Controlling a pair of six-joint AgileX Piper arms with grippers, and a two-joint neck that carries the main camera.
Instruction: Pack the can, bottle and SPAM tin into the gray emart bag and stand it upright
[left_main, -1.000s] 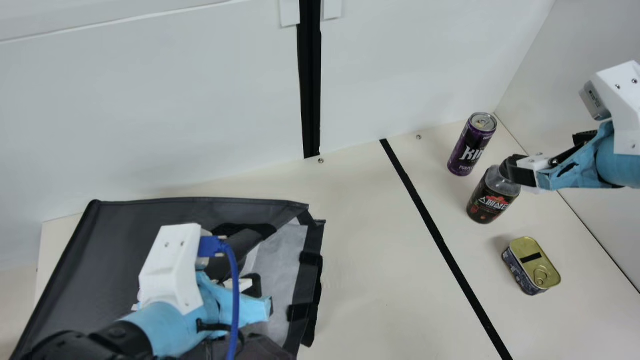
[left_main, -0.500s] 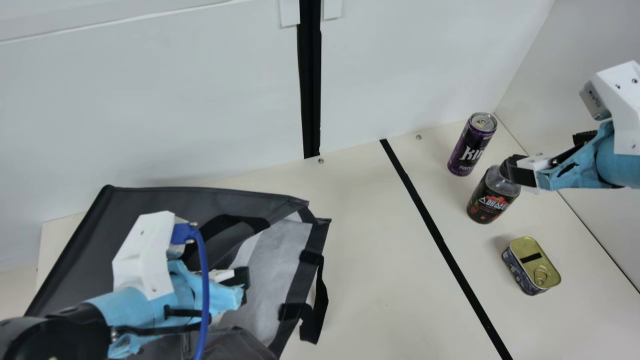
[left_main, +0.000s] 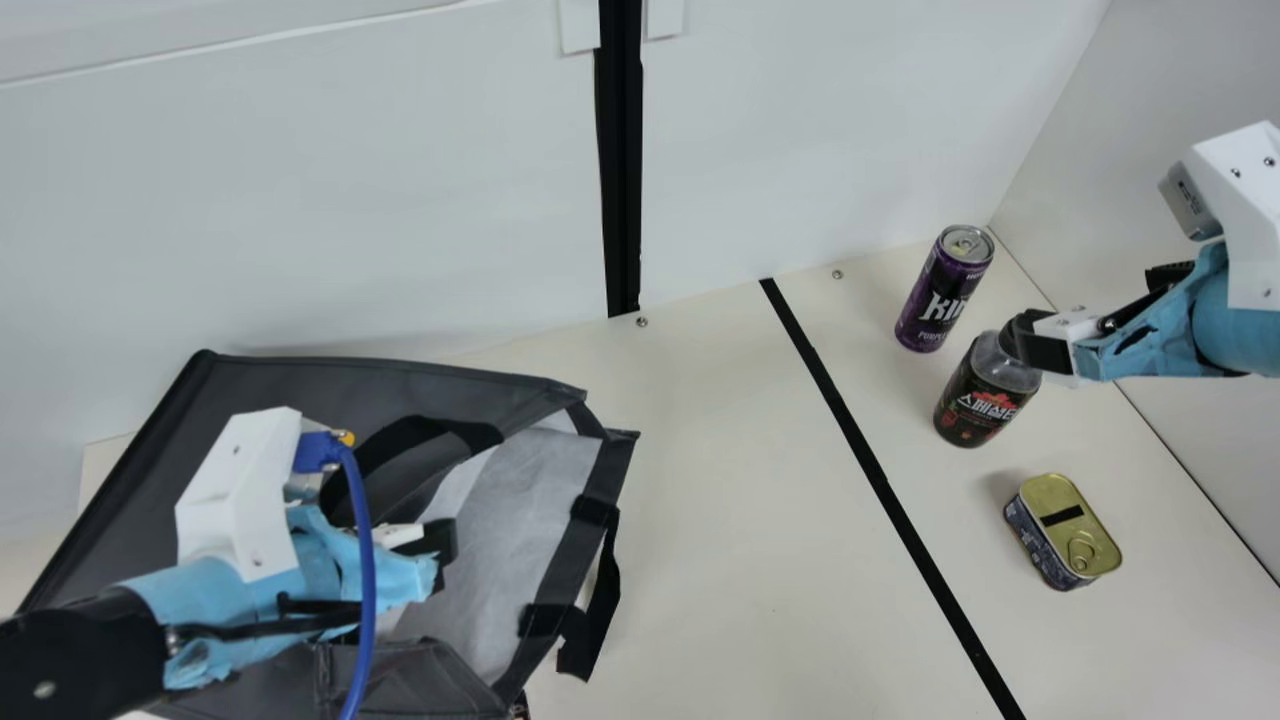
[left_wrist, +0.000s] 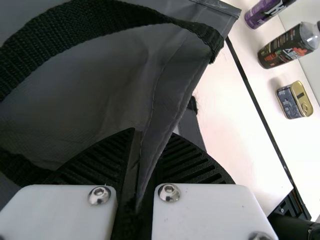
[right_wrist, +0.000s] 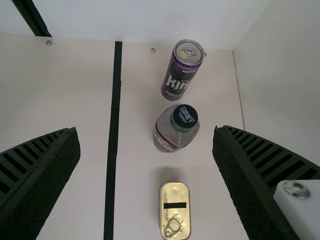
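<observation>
The cream table bore everything, the bag's place well apart from the goods, presumably to leave room for shaping it first. The gray emart bag, on the robot's left, seemed to lie over on its side, its mouth slack and facing the goods, pale lining showing. The left gripper was closed down on a fold of the bag's fabric near the mouth, pinching it between its ribbed fingers, likely to control the opening or tug the bag toward upright. The right gripper was spread wide with nothing in its hold, poised above the bottle, probably so it could close on it once the bag was ready. The bottle stood capped on the table between the other two goods, handy for that grasp. The can stood upright nearer the back wall, and the SPAM tin sat pull-tab up on the bottle's other side, each with enough space around it for fingers.
</observation>
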